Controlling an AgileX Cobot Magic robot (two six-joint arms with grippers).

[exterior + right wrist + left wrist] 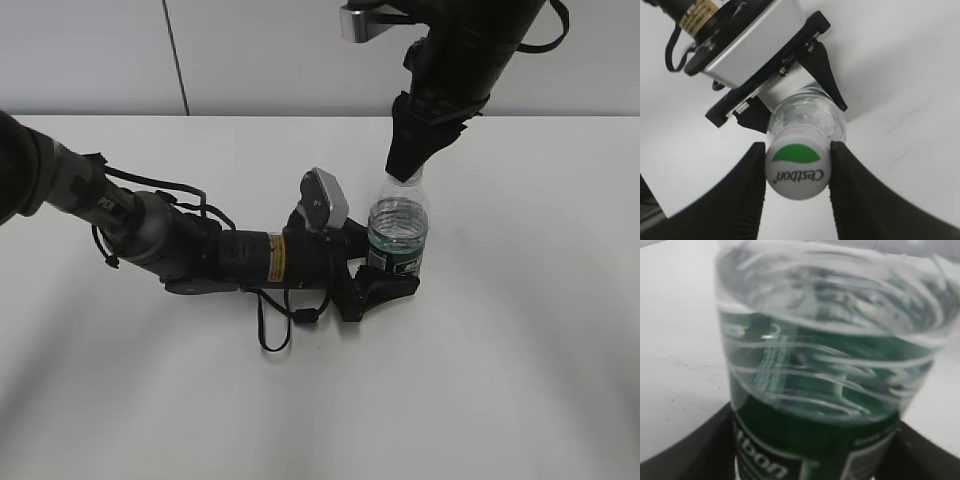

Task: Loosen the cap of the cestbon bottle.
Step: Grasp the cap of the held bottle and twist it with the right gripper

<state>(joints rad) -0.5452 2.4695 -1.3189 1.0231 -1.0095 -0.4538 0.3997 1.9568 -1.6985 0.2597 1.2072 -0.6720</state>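
We saw the bottle standing upright on the white table, a little right of the middle in the exterior view. It was a small clear ribbed one, and clear water filled it well up above the dark green label band, into the shoulder; in the left wrist view the bottle took up nearly the whole picture, the ribs and green band showing through the water.

The left claw lay low along the table, its arm reaching in from the left, and its two black fingers sat either side of the bottle's lower body at the label. In the left wrist view the dark fingers showed at both bottom corners, hard against the bottle's sides, so we took it as closed on the bottle.

The right claw came down from above onto the bottle's neck. In the right wrist view we looked straight down on the cap, white with a green patch and small lettering, sitting on the bottle. The right claw had its two black fingers pressed to the cap's left and right edges, closed down to just the cap's width and gripping it.
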